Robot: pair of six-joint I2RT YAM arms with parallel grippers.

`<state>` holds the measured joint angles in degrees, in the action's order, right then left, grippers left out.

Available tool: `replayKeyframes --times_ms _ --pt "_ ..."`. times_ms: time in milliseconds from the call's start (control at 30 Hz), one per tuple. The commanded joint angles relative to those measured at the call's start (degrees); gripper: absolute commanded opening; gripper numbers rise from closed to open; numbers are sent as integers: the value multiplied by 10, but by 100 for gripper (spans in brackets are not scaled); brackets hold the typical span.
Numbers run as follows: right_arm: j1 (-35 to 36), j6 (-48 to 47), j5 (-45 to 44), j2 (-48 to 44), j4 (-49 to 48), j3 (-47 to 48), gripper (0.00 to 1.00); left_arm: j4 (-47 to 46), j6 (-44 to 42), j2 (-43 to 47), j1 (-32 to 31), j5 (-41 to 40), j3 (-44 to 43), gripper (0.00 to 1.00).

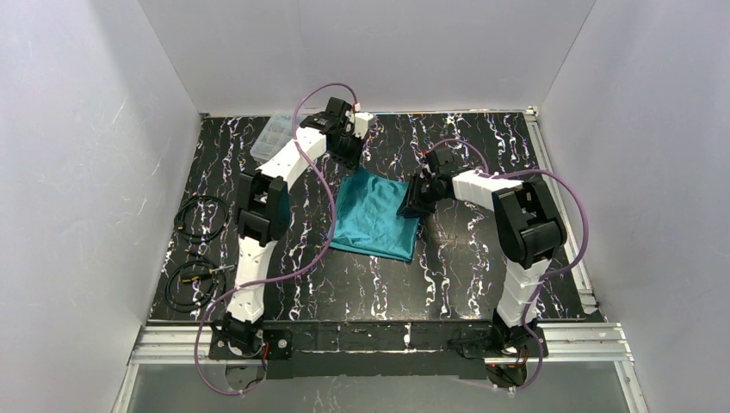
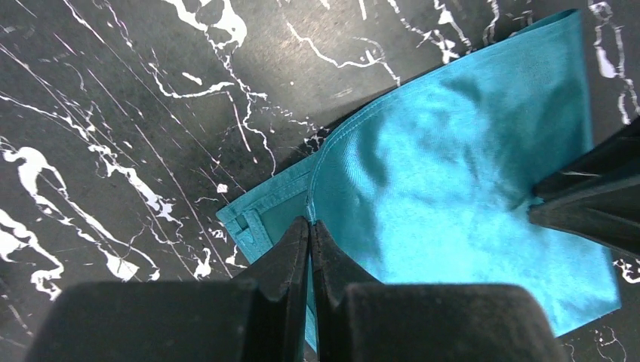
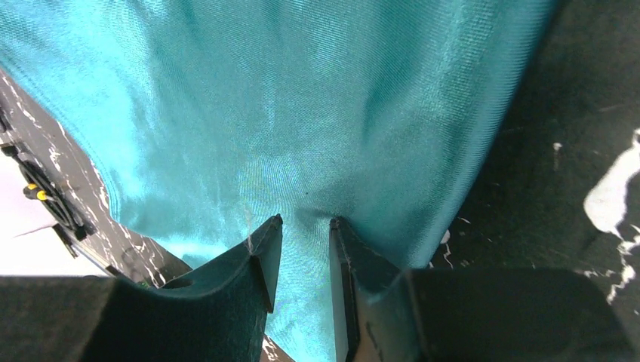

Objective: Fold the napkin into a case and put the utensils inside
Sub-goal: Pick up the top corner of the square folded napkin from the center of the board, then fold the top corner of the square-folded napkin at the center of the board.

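Only the left pincer grips the teal napkin (image 1: 374,219) at mid-frame.
The napkin lies in the centre of the top view on the black marbled table (image 1: 344,284). At its right edge the right gripper (image 3: 306,222) rests on the cloth, its jaws a narrow gap apart with nothing gripped between them. Farther back, at the napkin's upper-left corner, the left gripper (image 2: 310,226) is clenched, fingertips meeting on the stitched hem.
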<state>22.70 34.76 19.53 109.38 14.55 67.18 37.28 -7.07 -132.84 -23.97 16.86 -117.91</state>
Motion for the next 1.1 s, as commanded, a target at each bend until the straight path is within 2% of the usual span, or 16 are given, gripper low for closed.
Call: replayKeyframes --times_ms 0,400,667,800,1067 --pt "11 6 -2 24 -25 14 38 5 -12 63 -9 -1 10 0" --pt "17 12 5 0 -17 23 38 47 8 108 -23 58 33 0" --pt "-16 31 42 -96 5 6 44 51 19 155 -41 94 91 0" --pt "-31 60 64 -119 -2 -13 53 48 18 173 -54 101 124 0" --pt "-58 70 22 -151 55 -37 57 37 18 189 -85 106 179 0"
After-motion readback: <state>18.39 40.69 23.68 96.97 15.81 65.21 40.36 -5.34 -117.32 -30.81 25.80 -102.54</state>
